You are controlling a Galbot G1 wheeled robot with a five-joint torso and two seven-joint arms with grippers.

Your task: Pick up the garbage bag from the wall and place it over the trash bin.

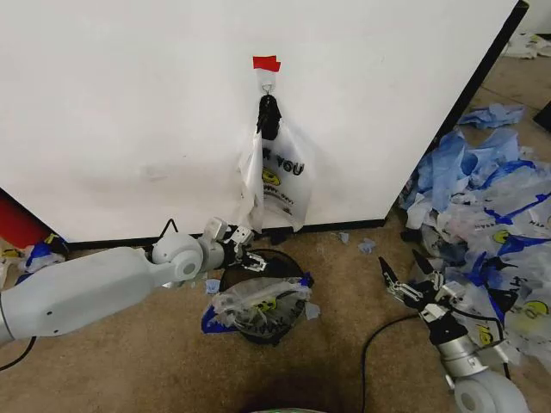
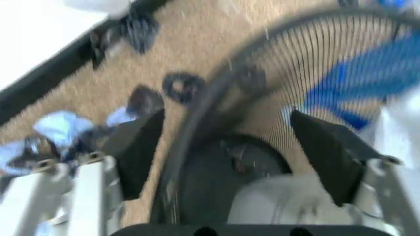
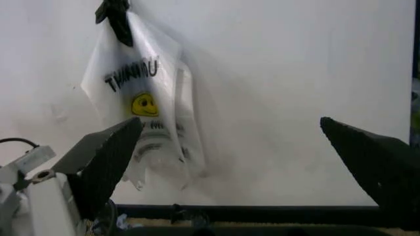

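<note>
We are looking at a thin see-through plastic garbage bag (image 1: 282,182) with black lettering and a yellow smiley print, hanging from a small metal hook (image 1: 269,87) on the broad white wall (image 1: 129,112), just under a strip of red tape (image 1: 266,63). Its bunched handles are gathered into a dark knot at the hook, and its lower edge is dangling close to the black baseboard (image 1: 344,228), above the far rim of the small round black wire-mesh trash bin (image 1: 263,297). The bin is standing on the brown carpet floor (image 1: 344,301) near the wall's foot, with a crumpled clear bag with blue patches (image 1: 258,303) already lying across its mouth.

We are holding our left gripper (image 1: 251,257) at the bin's far rim, directly below the hanging bag; its fingers (image 2: 137,147) are spread wide, straddling the mesh rim and grasping nothing. The hanging bag is well above them and not touching them.

Our right gripper (image 1: 405,277) is hovering high over the carpet off to the right of the bin, beside the big heap of blue-and-white bags (image 1: 491,215). Its dark fingers (image 3: 105,157) are parted and empty, pointing toward the wall, and in the right wrist view the bag is hanging on the wall beyond one of them, apart from it.
</note>
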